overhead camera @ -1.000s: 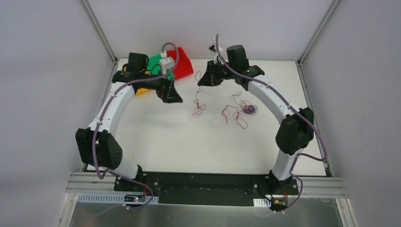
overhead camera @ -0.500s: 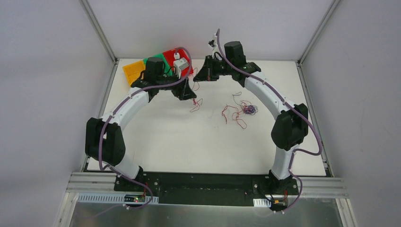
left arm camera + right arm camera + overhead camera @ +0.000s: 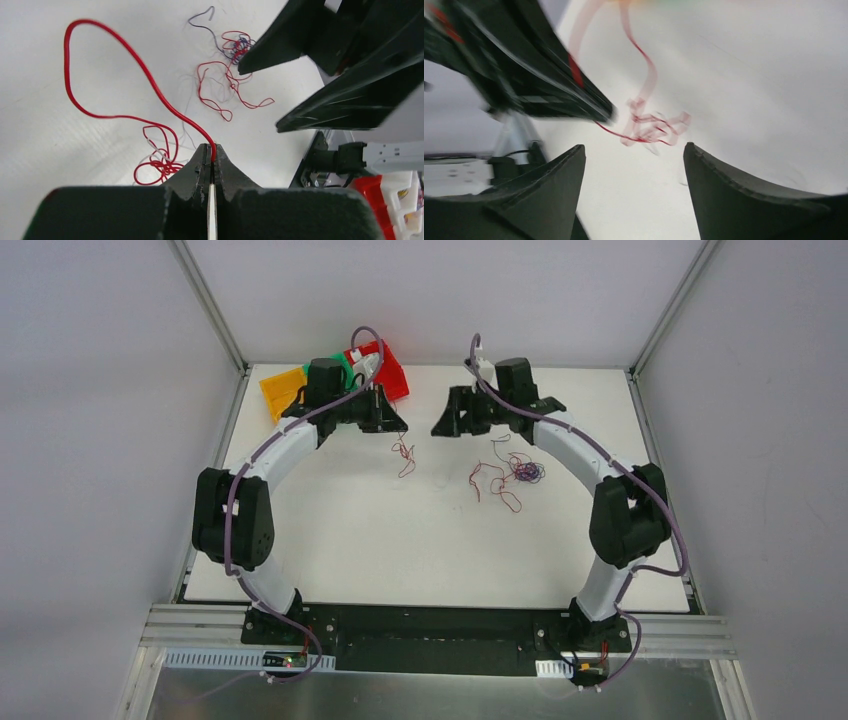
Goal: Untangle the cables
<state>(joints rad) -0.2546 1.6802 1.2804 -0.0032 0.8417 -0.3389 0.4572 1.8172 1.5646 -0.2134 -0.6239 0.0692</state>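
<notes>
My left gripper (image 3: 396,421) is shut on a thin red cable (image 3: 150,82) partway along it. The cable arcs out from the jaw tips of the left gripper (image 3: 210,148) and ends in small red and whitish loops (image 3: 159,162) hanging above the white table. From above, this red cable (image 3: 403,455) hangs just below the left gripper. My right gripper (image 3: 446,426) faces it a short way to the right, jaws open and empty. In its own blurred view the right gripper (image 3: 634,148) has red loops (image 3: 651,127) beyond its tips. A tangle of red, purple-blue and dark cables (image 3: 515,473) lies under the right forearm.
Red (image 3: 391,372), green (image 3: 338,364) and yellow (image 3: 281,391) bins stand at the table's back left, behind the left gripper. The right gripper's black fingers (image 3: 300,35) fill the upper right of the left wrist view. The white table (image 3: 380,540) reaches toward the arm bases.
The left gripper moved right to the hanging red cable and shut on it. The right gripper, which held that cable, opened, let go and dropped slightly.
</notes>
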